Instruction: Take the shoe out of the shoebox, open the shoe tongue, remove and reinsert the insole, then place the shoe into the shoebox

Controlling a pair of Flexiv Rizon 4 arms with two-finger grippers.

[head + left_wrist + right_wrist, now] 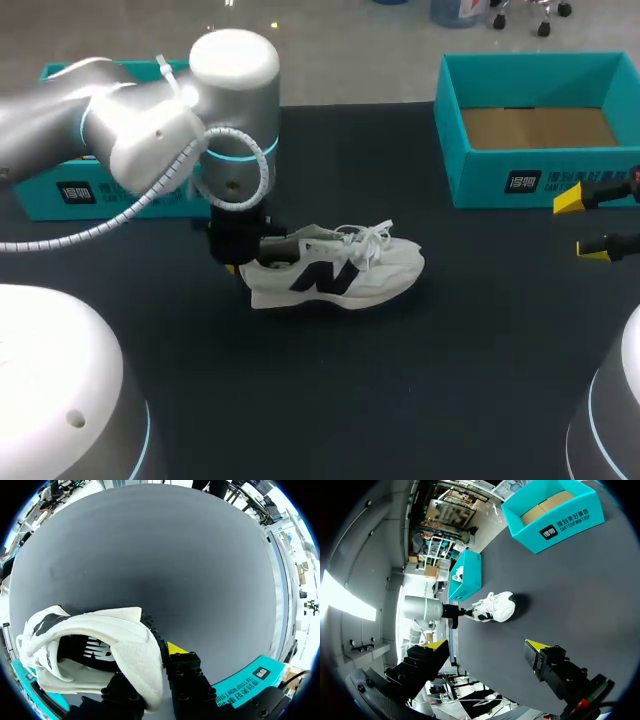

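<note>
A white sneaker with a dark side logo lies on the black table, toe pointing right. My left gripper is at its heel. In the left wrist view the heel collar of the sneaker runs between the fingers of the left gripper, which is shut on it; one yellow fingertip shows, the other is hidden by the heel. My right gripper hangs open at the table's right, holding nothing and far from the sneaker. An open teal shoebox stands at the back right.
A second teal box stands at the back left behind my left arm; in the right wrist view something white shows inside this box. Bare black table lies between the sneaker and the right gripper.
</note>
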